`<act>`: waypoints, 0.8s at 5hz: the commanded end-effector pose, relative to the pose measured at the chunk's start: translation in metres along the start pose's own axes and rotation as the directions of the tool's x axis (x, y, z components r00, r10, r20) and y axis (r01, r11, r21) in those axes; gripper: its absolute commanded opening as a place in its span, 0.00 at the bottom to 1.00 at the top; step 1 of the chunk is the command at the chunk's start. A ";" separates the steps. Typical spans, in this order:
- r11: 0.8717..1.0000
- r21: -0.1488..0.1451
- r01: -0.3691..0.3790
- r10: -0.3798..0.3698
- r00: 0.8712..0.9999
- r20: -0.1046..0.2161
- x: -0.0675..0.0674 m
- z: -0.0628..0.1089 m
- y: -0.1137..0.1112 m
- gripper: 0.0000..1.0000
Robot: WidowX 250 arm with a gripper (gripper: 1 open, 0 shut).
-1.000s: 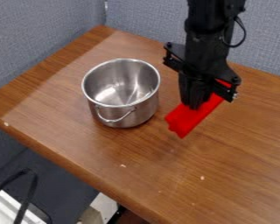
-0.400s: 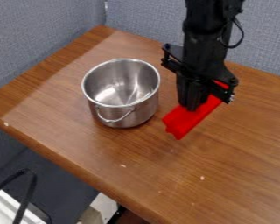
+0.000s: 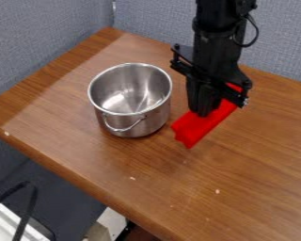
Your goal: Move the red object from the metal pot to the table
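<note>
On the left stands a bluish-grey partition wall, and further right a grey, fine-textured wall runs along behind the far edge of the table (image 3: 128,179). The tabletop is brown wood grain with rounded corners, and its left edge slants from the far left corner down toward the near side, with a dark floor (image 3: 68,168) below it. At the lower left, beyond the table's near left edge, a dark cable (image 3: 34,202) curves over something white, only part of which is in view. On the far left part of the table, near the left edge, sits a round, shiny silver steel pot (image 3: 131,100), upright, with straight sides and a rolled rim; its thin wire bail handle (image 3: 124,129) hangs down against the side that faces the near edge. The part of the pot's inside that shows is bare metal. Just right of the pot, the black robot arm (image 3: 218,28) comes down from the top of the view, a thin black cable looping out at its right side. At its lower end the black gripper (image 3: 213,102) is closed on the red rectangular block (image 3: 206,122), pinching it. The block is outside the pot, to its right, over the table's middle part; it is tilted, its lower end pointing toward the near left and its upper end partly hidden behind the gripper. Whether that lower end touches the wood cannot be told.
</note>
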State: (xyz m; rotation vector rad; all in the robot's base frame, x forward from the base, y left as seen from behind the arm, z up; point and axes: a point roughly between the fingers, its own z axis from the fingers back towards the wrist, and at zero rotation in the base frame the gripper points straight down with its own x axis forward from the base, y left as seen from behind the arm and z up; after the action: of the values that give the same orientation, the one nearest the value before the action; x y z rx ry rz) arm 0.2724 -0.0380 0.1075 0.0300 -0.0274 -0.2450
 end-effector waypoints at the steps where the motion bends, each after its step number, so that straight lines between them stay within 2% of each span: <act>1: 1.000 0.008 -0.020 0.019 0.996 0.091 0.008 0.028 0.009 0.00; 2: 0.999 0.001 -0.034 0.033 0.992 0.123 0.015 0.044 0.019 0.00; 3: 1.000 -0.002 -0.026 0.026 0.994 0.109 0.021 0.029 0.018 0.00; 4: 1.000 -0.005 -0.019 0.019 0.994 0.104 0.021 0.021 0.018 0.00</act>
State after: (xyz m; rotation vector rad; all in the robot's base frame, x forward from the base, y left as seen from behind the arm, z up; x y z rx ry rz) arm 0.2950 -0.0282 0.1233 0.0129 -0.1075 -0.2345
